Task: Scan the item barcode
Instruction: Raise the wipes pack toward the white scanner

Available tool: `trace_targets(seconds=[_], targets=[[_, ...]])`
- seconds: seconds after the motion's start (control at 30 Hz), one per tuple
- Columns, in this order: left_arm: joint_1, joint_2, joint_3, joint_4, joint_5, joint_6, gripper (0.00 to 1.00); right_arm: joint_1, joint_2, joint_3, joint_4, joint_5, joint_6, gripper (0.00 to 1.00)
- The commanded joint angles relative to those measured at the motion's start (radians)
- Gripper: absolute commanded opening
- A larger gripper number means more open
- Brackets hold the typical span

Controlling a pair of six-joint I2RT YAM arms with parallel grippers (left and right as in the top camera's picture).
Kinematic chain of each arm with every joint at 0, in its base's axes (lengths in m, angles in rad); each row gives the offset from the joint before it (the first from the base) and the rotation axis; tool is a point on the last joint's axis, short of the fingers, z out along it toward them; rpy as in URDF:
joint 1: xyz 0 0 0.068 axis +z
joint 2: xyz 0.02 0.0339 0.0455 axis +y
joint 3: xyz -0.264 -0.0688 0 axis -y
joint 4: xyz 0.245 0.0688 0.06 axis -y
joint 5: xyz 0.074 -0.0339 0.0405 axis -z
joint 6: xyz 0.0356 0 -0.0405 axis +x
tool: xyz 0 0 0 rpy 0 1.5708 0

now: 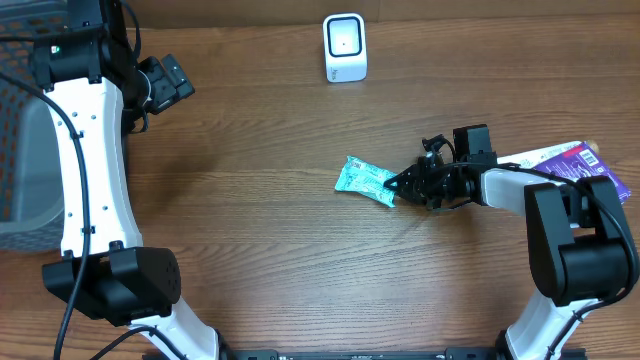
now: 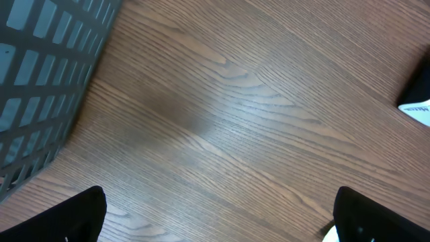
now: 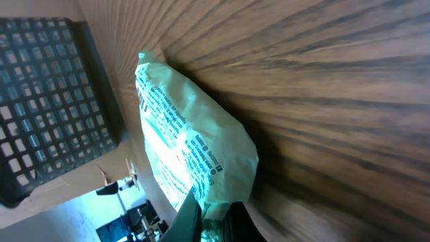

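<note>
Nearest us, the right gripper [image 3: 213, 218] is pinched tight on one end of the green packet [image 1: 362, 180]. We note the packet on the table [image 1: 260, 230], well apart from the white scanner [image 1: 345, 47]. The left gripper [image 1: 165, 82] is spread wide near the basket [image 1: 20, 150].
</note>
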Motion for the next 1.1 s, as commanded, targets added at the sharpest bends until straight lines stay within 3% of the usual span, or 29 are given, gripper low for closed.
trace_targets(seconds=[0.0, 0.4, 0.83, 0.93, 1.07], targets=[[-0.006, 0.004, 0.006, 0.0, -0.003, -0.014, 1.0, 0.006, -0.11, 0.023, -0.015, -0.079, -0.067, 0.04], [-0.008, 0.004, 0.006, 0.0, -0.003, -0.014, 1.0, 0.007, -0.497, 0.283, -0.421, 0.053, -0.378, 0.04], [-0.008, 0.004, 0.006, 0.0, -0.003, -0.014, 0.99, 0.007, -0.686, 0.377, -0.501, 0.116, -0.397, 0.04], [-0.008, 0.004, 0.006, 0.0, -0.003, -0.014, 1.0, 0.017, -0.684, 0.377, -0.502, 0.232, -0.34, 0.04], [-0.008, 0.004, 0.006, 0.0, -0.003, -0.014, 0.99, 0.103, -0.674, 0.402, -0.498, 0.588, -0.301, 0.04]])
